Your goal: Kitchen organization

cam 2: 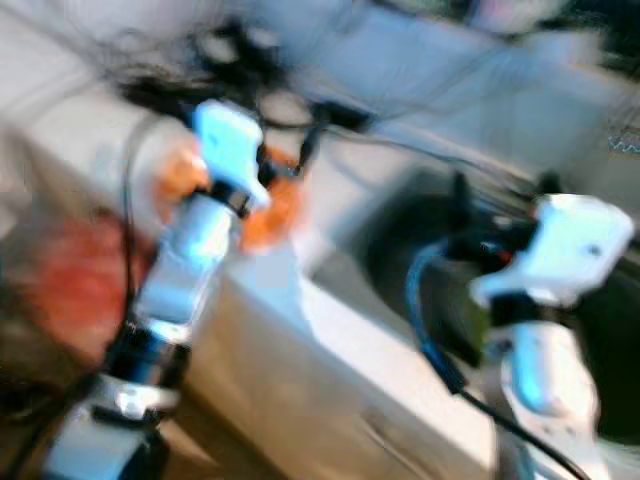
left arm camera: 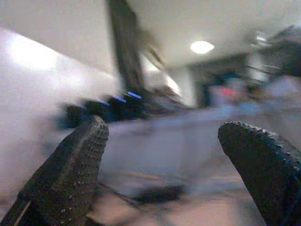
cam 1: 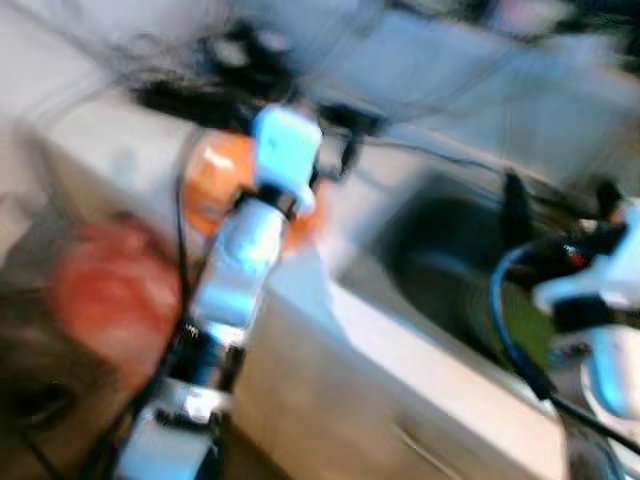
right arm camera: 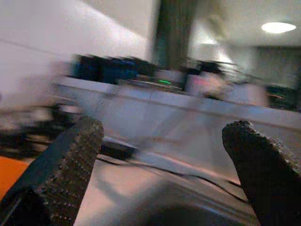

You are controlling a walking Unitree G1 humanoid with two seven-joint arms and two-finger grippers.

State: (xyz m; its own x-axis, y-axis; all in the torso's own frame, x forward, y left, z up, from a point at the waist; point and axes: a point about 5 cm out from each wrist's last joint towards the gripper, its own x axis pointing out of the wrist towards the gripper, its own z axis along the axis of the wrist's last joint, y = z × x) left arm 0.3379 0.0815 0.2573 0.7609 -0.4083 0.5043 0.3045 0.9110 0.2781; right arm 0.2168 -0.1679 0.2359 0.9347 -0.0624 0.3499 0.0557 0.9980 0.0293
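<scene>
The orange object, blurred beyond naming, sits on the pale counter left of the dark sink, just beyond the left arm's wrist, so the left arm seems nearer. In the left wrist view the left gripper gapes wide, holding nothing. In the right wrist view the right gripper is likewise spread and empty, an orange patch beside one finger; a ceiling light glows behind.

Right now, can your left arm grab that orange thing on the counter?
Probably yes. The left gripper is open and held up over the counter right by the orange thing, with nothing seen between them, though the blur hides the exact gap.
</scene>
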